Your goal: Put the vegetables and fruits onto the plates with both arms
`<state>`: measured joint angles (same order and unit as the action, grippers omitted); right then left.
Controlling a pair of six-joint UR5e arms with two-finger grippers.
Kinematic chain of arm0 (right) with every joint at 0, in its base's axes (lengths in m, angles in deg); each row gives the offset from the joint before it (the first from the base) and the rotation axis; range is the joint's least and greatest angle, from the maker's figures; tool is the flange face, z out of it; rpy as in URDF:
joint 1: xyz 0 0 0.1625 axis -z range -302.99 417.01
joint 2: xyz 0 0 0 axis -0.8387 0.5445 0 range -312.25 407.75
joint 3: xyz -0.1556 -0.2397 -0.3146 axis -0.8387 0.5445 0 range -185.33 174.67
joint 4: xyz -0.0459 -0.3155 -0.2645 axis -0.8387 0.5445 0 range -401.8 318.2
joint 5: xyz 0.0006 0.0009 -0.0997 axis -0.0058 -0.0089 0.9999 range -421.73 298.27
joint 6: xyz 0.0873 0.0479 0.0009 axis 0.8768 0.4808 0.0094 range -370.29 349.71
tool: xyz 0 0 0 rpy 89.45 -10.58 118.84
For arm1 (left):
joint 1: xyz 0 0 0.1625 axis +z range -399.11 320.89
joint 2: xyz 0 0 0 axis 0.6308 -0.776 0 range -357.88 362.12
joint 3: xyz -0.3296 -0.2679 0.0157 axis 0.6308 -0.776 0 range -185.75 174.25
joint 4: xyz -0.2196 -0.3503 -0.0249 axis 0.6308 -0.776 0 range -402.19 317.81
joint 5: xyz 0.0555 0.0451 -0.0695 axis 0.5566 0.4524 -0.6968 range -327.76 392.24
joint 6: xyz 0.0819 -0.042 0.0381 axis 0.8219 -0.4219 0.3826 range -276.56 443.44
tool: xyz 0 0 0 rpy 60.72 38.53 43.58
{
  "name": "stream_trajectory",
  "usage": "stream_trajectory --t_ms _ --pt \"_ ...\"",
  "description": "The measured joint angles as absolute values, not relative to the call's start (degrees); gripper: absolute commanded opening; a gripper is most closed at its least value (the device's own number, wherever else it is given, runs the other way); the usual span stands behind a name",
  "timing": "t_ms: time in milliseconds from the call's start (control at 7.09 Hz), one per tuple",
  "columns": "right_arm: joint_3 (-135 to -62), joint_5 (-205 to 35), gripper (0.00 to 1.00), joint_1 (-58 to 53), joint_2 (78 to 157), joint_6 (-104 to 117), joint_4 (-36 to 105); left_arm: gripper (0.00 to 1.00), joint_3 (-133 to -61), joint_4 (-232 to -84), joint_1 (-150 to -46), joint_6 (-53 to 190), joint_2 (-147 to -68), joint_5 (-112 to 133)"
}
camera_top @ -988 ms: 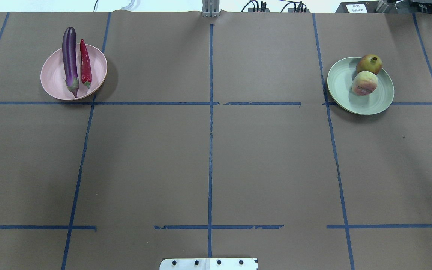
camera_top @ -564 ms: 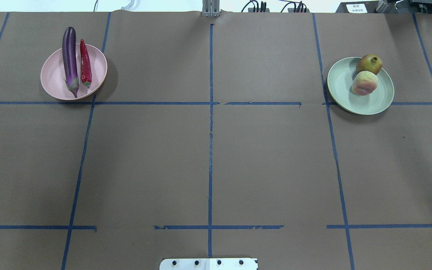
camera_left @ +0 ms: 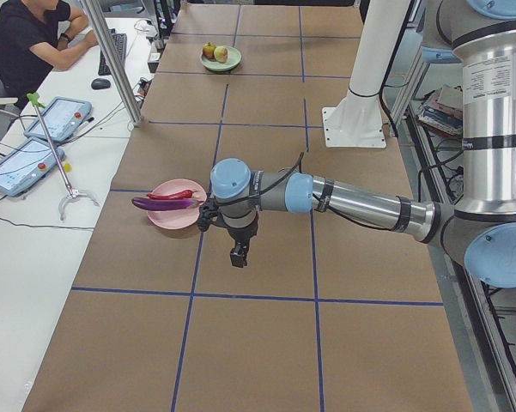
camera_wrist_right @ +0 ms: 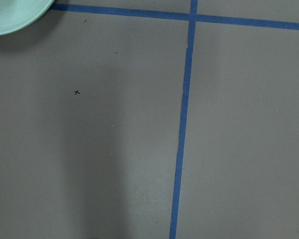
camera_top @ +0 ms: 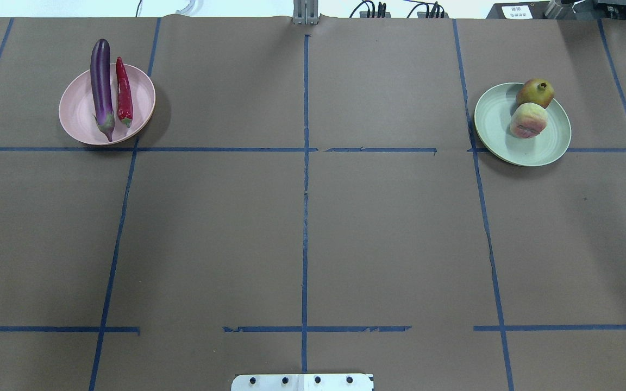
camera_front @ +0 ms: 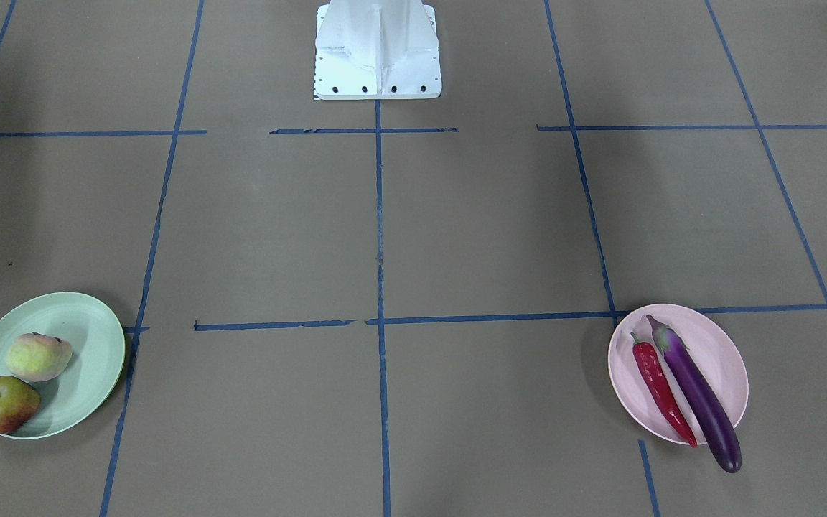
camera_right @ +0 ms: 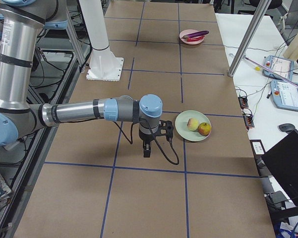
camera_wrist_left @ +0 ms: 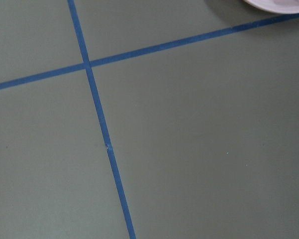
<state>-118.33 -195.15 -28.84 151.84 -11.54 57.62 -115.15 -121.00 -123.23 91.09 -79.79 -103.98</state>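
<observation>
Front-facing: the eggplant (camera_front: 697, 398) and chili pepper (camera_front: 661, 388) lay side by side on the pink plate (camera_front: 718, 359), the peach (camera_front: 39, 356) and pomegranate (camera_front: 3, 404) touching on the green plate (camera_front: 90, 345). Overhead: the plates sat well apart on the counter (camera_top: 389, 233). Side views: left jaws hung near the pink plate, right jaws near the green plate — how far open, I could not tell.

Honestly, nothing on the plates changes here. In the overhead view the eggplant (camera_top: 101, 81) and chili (camera_top: 124, 92) on the pink plate (camera_top: 76, 117) sit in the same spots as a second ago. Same for the pomegranate (camera_top: 534, 92) and peach (camera_top: 529, 120) on the green plate (camera_top: 500, 130). The left arm (camera_left: 326, 193) and right arm (camera_right: 89, 110) only show in the side views, which have no earlier shot, but both have moved.
</observation>
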Motion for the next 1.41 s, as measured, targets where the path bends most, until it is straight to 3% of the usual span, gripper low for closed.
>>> stream_trajectory --t_ms 1411 --pt "-117.9 -196.4 1.0 -28.9 152.8 -12.1 56.9 1.0 -114.4 -121.0 -127.0 90.5 -78.5 -104.2"
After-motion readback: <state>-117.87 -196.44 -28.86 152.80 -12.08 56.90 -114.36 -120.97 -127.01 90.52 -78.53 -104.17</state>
